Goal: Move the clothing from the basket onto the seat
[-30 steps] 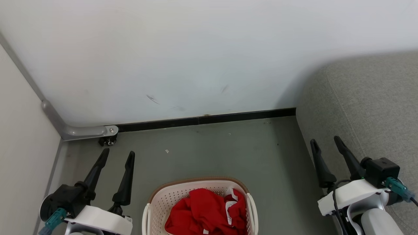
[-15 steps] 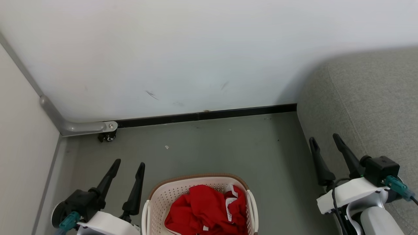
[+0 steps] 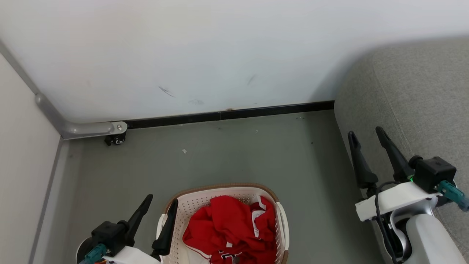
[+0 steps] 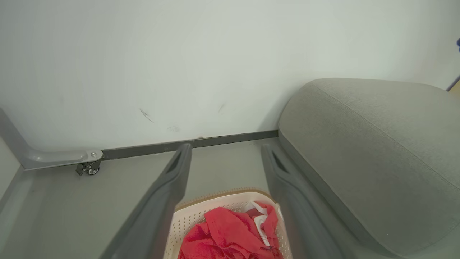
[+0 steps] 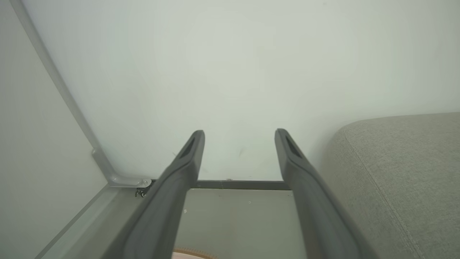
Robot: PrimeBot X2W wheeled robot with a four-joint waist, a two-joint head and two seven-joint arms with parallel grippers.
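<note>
The clothing (image 3: 230, 233) is a crumpled bright red heap with white trim lying in the cream basket (image 3: 190, 205) with a brown rim, low in the middle of the head view. My left gripper (image 3: 161, 200) stands open just left of the basket, its right finger over the basket's left rim, nothing between the fingers. In the left wrist view the clothing (image 4: 230, 237) and the basket (image 4: 215, 202) sit between the two spread fingers. The grey seat (image 3: 421, 102) fills the right side. My right gripper (image 3: 366, 132) is open and empty in front of the seat's edge.
A white wall (image 3: 220, 55) with a black baseboard (image 3: 227, 115) closes the far side. A pale panel (image 3: 22, 176) with a grey metal foot and castor (image 3: 115, 139) stands at the left. Grey floor (image 3: 238, 157) lies between wall and basket.
My left gripper has moved right and lower in view, to the basket's left rim. The head view has tipped down, so wall and basket sit higher in it. Right gripper stays open.
</note>
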